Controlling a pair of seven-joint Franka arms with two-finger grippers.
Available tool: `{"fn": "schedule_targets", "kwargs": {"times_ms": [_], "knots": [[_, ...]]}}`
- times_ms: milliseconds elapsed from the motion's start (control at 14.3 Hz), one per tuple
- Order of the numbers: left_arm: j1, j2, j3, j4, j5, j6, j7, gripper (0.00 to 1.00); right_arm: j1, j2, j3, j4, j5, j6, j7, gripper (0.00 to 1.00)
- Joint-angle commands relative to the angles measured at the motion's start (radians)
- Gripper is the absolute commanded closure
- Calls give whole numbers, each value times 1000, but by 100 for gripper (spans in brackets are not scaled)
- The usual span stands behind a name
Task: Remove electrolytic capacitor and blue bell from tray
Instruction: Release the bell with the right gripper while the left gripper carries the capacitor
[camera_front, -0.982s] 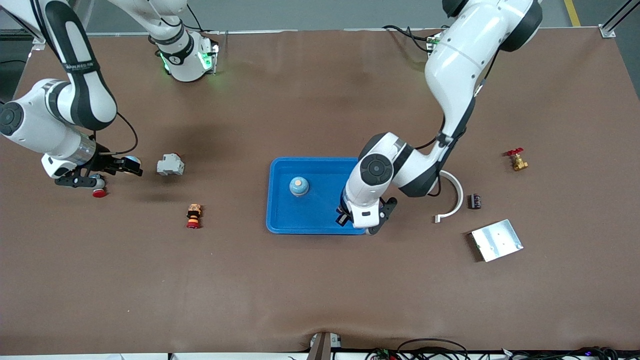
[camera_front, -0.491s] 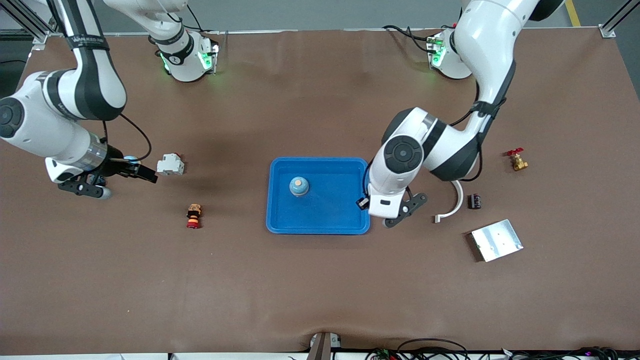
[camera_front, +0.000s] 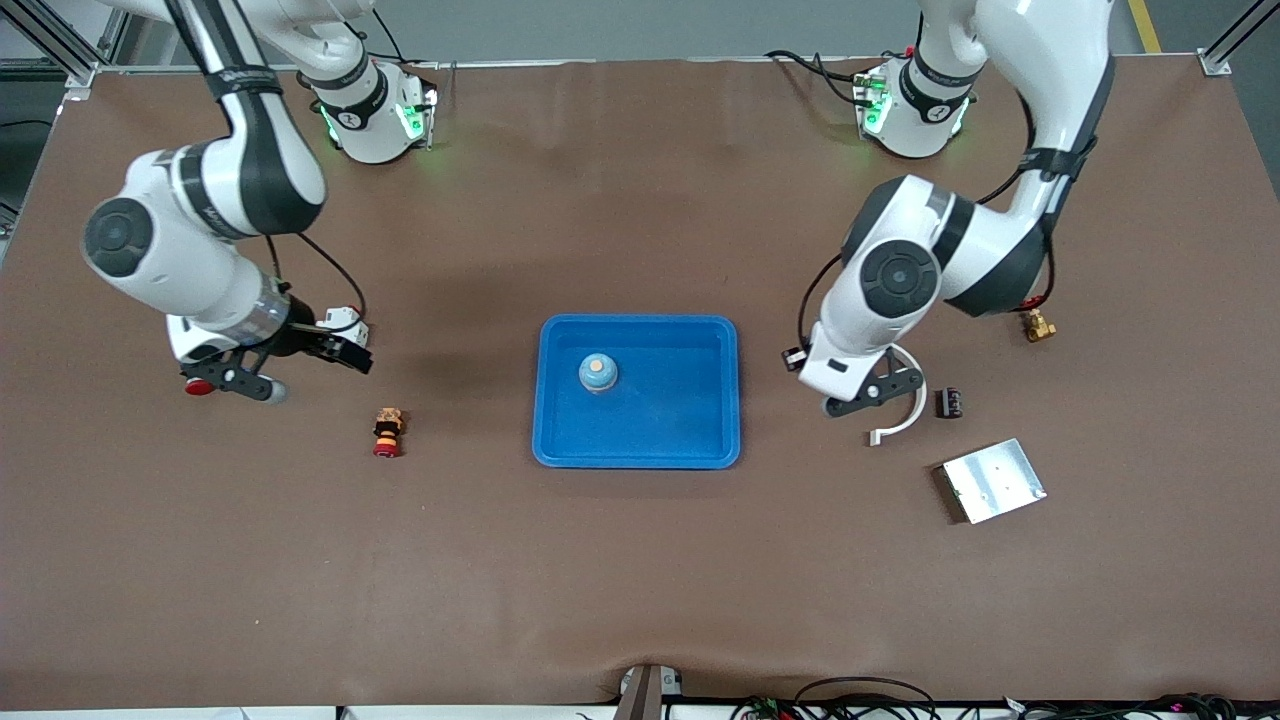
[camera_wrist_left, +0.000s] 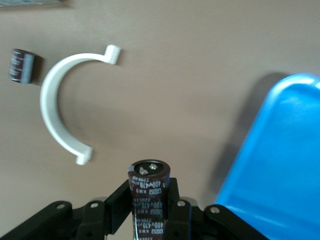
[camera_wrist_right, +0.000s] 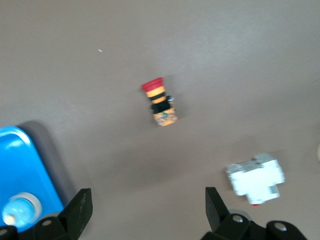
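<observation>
left hand clamps the dark cylindrical capacitor above the brown desk; right hand, spread wide, hovers by the white breaker block.

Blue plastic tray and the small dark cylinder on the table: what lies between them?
In the front view, a white curved bracket; the left gripper hovers there gripping a dark cylindrical capacitor. The right gripper, open, is by the white breaker.

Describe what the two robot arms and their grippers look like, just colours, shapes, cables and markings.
Both arms have glossy white rounded shells with dark grey joint bands and round grey joint caps. Black cables loop outside each forearm. The bases glow green. The left gripper and right gripper are black, two-fingered, on white wrist blocks. Small white lettering runs along the right arm's black band; I can't read it.
</observation>
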Motion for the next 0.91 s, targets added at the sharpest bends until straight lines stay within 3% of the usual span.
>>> {"fn": "schedule_targets", "kwargs": {"times_ms": [0,351,842], "knots": [[79,-75,-10,-121,-37,14,174,100,58,26,-10,19,-26,36,113,0],[178,-59,-9,-179,-36,115,350,100,169,81,-10,30,-28,109,313,0],[164,63,-7,-196,-11,313,357,100,326,213,-13,107,-57,181,589,0]]}}
